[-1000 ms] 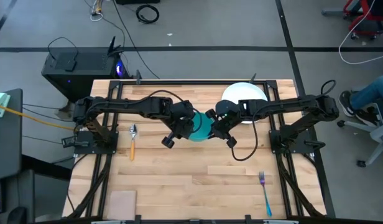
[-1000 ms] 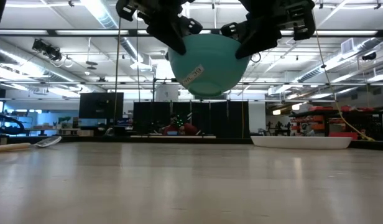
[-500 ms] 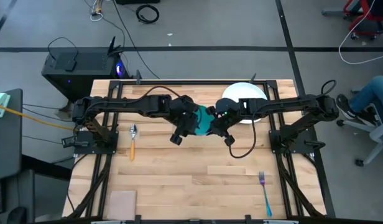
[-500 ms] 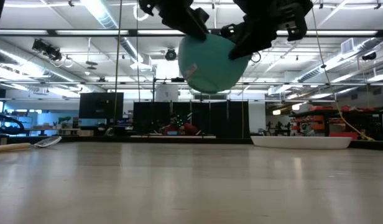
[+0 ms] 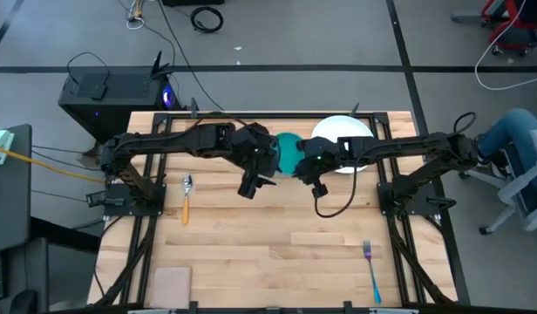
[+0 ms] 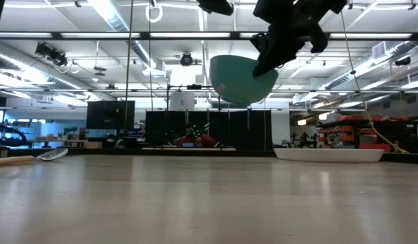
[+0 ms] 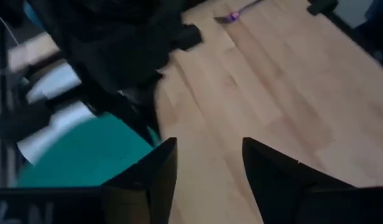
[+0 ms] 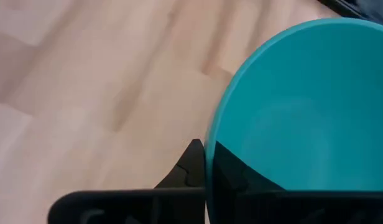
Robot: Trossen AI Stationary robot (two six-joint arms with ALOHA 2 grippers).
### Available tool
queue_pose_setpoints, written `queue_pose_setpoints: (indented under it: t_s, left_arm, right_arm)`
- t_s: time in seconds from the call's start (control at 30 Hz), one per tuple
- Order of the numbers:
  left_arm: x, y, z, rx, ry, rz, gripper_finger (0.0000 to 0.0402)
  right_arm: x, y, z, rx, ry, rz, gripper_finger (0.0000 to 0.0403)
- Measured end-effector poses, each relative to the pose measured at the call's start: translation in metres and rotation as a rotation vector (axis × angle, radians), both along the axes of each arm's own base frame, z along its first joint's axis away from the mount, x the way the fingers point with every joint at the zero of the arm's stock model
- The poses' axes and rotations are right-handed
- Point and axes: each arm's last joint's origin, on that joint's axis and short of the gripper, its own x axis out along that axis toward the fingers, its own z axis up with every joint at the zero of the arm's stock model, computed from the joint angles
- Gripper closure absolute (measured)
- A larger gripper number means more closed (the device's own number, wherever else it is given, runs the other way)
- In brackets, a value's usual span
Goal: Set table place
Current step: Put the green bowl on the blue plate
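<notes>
While my right jaws [image 5: 296,166] grip the rim of the teal bowl [image 5: 287,153] in the air above the counter [image 5: 251,253], just left of the white plate [image 5: 343,133], my left jaws [image 5: 270,161] stand open beside it.

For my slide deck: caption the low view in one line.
Right gripper holds the teal bowl aloft above the table, white plate waiting at the right.

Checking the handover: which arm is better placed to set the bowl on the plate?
Right. The right gripper pinches the teal bowl rim, and the white plate lies on its side; the left gripper is open, empty.
</notes>
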Motion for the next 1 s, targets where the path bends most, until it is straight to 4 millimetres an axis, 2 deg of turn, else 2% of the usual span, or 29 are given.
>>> queue_pose_setpoints:
  t_s: [0.1,0.23,0.37,0.5,0.63,0.8,1.0]
  left_arm:
    - [-0.006,-0.002,0.010,-0.039,0.035,0.029,0.0225]
    - [-0.010,-0.006,0.010,-0.011,0.090,0.074,0.0249]
    - [-0.012,-0.010,0.007,0.074,0.124,0.146,0.0293]
    - [-0.012,-0.016,0.007,0.069,0.126,0.154,0.0346]
    - [-0.012,-0.021,0.007,0.069,0.130,0.141,0.0391]
    - [-0.013,-0.027,0.006,0.048,0.143,0.148,0.0386]
    - [-0.013,-0.029,0.006,0.047,0.144,0.144,0.0394]
  right_arm:
    - [-0.009,-0.001,0.006,-0.004,0.009,-0.109,0.0399]
    - [-0.024,-0.004,0.015,-0.023,0.011,-0.298,0.0398]
    - [-0.044,-0.013,0.021,-0.001,0.026,-0.533,0.0398]
    - [-0.059,-0.034,0.019,0.054,0.056,-0.781,0.0398]
    - [-0.070,-0.061,0.009,0.094,0.118,-0.979,0.0398]
    - [-0.081,-0.090,-0.014,0.134,0.193,-1.113,0.0398]
    - [-0.089,-0.107,-0.038,0.180,0.210,-1.162,0.0398]
